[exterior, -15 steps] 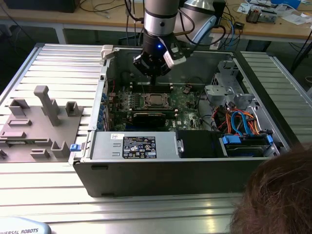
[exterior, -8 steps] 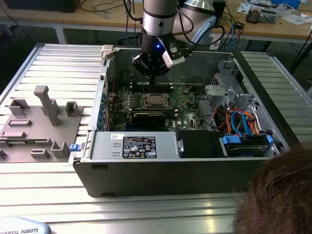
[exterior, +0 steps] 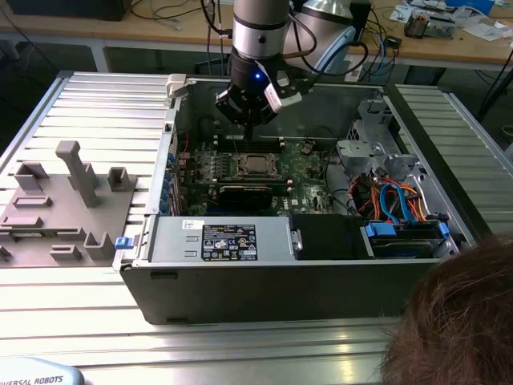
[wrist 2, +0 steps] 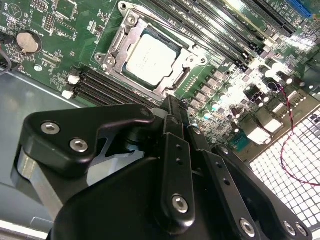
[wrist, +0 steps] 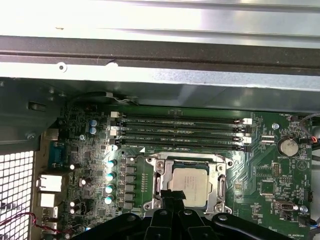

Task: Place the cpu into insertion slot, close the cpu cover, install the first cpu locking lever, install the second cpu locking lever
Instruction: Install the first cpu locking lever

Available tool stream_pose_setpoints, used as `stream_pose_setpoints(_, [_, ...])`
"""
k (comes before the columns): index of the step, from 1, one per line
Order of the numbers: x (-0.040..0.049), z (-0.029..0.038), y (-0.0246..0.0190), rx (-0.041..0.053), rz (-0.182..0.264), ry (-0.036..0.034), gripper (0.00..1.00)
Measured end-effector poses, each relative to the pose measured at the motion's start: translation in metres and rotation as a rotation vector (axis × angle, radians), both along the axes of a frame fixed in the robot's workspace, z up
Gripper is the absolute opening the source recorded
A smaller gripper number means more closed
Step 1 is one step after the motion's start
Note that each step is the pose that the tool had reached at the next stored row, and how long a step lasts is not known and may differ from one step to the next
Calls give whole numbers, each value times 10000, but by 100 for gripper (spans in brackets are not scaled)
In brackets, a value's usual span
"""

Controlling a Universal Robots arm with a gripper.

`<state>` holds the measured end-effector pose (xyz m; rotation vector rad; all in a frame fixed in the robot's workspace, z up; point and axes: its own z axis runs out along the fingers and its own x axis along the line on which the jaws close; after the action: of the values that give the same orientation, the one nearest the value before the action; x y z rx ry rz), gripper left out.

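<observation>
The cpu (wrist 2: pixel 150 55) lies flat in its socket on the green board, its silver-grey top facing up. It also shows in the first wrist view as the cpu (wrist: pixel 189 182) and in the exterior view as the cpu (exterior: pixel 258 165). The cpu cover (wrist 2: pixel 112 50) lies down around it as a silvery frame, and the chip shows through the window of the cpu cover (wrist: pixel 161 181). My gripper (wrist 2: pixel 170 102) hangs just above the socket's edge, shut with nothing in it. In the other views my gripper (wrist: pixel 173 196) (exterior: pixel 250 135) sits close over the board. The locking levers lie down along the socket's sides.
Black memory slots (wrist: pixel 180 132) run beside the socket. A long black card (exterior: pixel 244 192), a power supply (exterior: pixel 220 241) and a drive cage with blue cables (exterior: pixel 397 200) crowd the case. A grey fixture (exterior: pixel 64 192) stands at the exterior view's left. A person's head (exterior: pixel 457 321) is at the lower right.
</observation>
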<state>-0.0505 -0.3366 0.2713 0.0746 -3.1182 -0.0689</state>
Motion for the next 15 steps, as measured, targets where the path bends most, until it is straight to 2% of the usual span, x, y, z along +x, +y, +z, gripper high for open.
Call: stream_pose_setpoints(15, [-54, 0, 0, 0, 1, 0, 11])
